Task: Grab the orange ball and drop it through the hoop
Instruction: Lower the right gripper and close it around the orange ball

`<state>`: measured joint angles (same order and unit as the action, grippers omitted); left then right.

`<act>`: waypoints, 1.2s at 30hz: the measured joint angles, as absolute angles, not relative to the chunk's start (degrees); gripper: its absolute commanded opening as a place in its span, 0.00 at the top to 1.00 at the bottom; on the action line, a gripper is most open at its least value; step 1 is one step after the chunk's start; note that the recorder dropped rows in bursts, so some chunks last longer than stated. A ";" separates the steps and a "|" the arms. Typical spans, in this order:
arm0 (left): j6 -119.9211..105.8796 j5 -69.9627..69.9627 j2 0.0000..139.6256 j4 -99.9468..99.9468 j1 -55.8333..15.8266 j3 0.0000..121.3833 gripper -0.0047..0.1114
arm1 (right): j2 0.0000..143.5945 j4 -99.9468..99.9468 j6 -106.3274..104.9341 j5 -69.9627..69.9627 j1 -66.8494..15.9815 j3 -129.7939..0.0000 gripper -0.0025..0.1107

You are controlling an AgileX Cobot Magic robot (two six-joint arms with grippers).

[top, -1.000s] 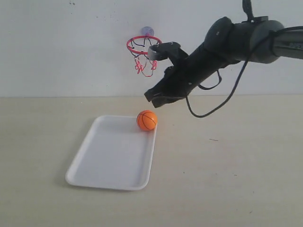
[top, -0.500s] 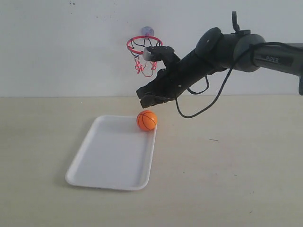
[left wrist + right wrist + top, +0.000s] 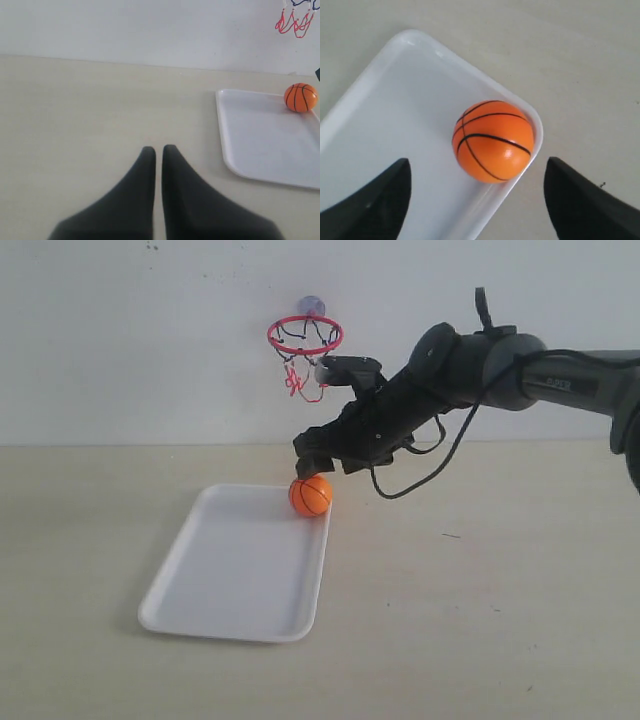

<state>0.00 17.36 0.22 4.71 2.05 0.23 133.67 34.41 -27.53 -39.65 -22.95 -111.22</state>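
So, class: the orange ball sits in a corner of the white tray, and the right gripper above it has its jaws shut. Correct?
The jaws are open, not shut: the right wrist view shows the right gripper spread wide above the orange ball in a corner of the white tray.

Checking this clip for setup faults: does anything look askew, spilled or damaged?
Nothing serious. The hoop has a net that hangs bunched and uneven. The ball sits intact in a corner of the tray, with the right gripper open above it. The left gripper is shut.
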 measured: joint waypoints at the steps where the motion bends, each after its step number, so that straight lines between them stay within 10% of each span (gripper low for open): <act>1: 0.00 17.36 0.22 4.71 2.05 0.23 0.92 | 133.92 34.28 -26.78 -39.08 -22.95 -111.22 0.32; 23: 0.00 17.36 0.22 4.71 2.05 0.23 0.92 | 139.61 36.45 -22.93 -29.09 -25.21 -111.22 0.35; 36: 0.00 17.36 0.22 4.71 2.05 0.23 0.92 | 139.61 36.77 -21.43 -29.00 -25.21 -111.22 0.98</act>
<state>0.00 17.36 0.22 4.71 2.05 0.23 139.61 36.77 -21.43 -29.00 -25.21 -111.22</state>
